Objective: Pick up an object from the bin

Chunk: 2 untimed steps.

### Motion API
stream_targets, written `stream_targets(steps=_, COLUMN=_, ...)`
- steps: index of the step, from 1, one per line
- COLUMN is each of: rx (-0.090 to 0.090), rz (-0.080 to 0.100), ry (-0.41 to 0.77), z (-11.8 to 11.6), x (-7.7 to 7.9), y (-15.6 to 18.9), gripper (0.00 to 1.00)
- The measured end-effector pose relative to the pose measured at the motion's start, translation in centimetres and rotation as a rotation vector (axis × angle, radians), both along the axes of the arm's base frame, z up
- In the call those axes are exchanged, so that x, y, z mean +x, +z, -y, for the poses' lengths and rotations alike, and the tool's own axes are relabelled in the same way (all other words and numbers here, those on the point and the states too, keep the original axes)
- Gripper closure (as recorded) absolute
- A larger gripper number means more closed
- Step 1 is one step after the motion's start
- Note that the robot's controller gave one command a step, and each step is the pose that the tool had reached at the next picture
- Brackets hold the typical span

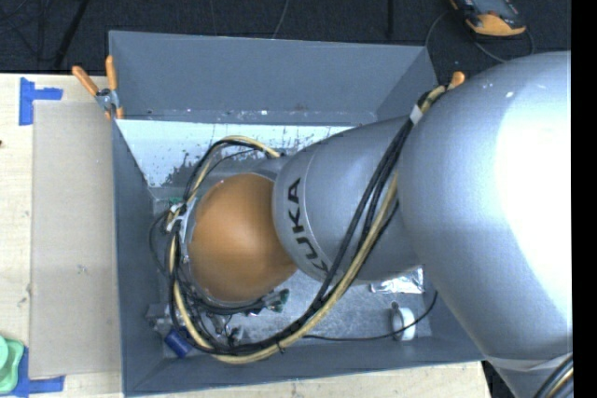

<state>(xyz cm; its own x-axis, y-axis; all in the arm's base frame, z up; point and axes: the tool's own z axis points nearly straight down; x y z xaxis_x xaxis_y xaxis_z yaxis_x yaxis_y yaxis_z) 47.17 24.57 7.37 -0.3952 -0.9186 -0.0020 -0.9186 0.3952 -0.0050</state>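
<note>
Low, arm [373,191] inside bin [270,75], white lump [404,322].

Soft glare on silver arm [508,154]

LAYOUT | I read arm [448,200] entering bin [270,79] from right | wrist cover [238,238] over left-centre floor | corner item [175,345] in near-left corner, beside wrist cables | sheet piece [401,282] at right, near arm | small item [403,322] just before sheet piece
</note>
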Motion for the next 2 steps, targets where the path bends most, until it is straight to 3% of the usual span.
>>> stream_targets(steps=1, rx=0.003, rz=-0.001, ry=-0.003, z=0.0, x=0.0, y=0.0, gripper=1.00)
stream_targets(steps=2, rx=0.005, rz=0.002, ry=0.018, z=0.0, x=0.4, y=20.5, gripper=1.00)
